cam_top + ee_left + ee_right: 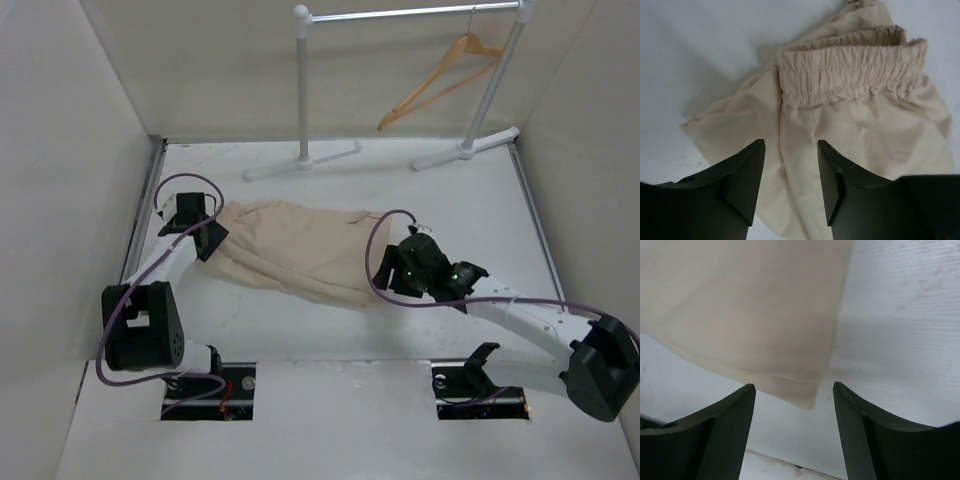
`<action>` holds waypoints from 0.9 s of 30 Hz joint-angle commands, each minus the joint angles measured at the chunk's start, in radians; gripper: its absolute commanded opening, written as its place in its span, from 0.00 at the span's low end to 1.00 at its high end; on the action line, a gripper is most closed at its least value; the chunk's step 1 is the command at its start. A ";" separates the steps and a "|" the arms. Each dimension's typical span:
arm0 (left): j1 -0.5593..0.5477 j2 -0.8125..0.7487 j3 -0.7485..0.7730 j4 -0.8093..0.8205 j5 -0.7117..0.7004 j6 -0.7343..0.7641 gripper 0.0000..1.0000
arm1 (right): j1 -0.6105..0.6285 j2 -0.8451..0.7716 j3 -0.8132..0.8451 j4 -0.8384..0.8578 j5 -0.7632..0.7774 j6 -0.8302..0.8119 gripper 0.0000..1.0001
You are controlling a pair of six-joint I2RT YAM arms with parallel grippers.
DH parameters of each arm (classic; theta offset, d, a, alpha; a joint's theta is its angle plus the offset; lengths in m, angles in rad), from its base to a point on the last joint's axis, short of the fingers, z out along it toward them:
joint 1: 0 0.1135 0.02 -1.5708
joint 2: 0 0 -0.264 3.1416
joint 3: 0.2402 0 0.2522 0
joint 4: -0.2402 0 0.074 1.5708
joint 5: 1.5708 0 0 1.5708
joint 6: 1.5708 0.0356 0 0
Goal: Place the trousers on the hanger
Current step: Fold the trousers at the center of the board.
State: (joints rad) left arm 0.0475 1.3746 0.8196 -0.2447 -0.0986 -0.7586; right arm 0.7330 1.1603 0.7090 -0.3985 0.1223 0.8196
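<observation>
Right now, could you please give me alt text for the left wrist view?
Beige trousers lie rumpled on a white table, elastic waistband at the upper right. The left pincer, at the bottom edge, has its dark fingers apart, cloth showing between them.

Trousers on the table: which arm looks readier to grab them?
The left arm, probably: its open jaws straddle the trousers just short of the elastic waistband. The right arm has open jaws too, but only a hem corner lies at their tips.

A white metal rack standing at the far end of the white table.
</observation>
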 commanded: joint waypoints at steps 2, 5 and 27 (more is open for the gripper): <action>0.005 0.092 0.062 0.039 -0.076 0.034 0.42 | -0.050 -0.070 -0.065 0.058 0.008 0.023 0.68; 0.008 0.184 0.098 0.024 -0.088 0.042 0.25 | -0.076 -0.015 -0.094 0.114 -0.024 0.018 0.59; -0.060 -0.323 0.078 -0.285 -0.128 -0.036 0.37 | -0.134 -0.030 0.072 0.071 -0.143 -0.106 0.36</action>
State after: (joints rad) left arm 0.0750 1.0546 0.8200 -0.4892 -0.2398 -0.7708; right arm 0.5961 1.1278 0.6922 -0.3428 0.0128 0.7738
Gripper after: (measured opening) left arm 0.391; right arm 0.398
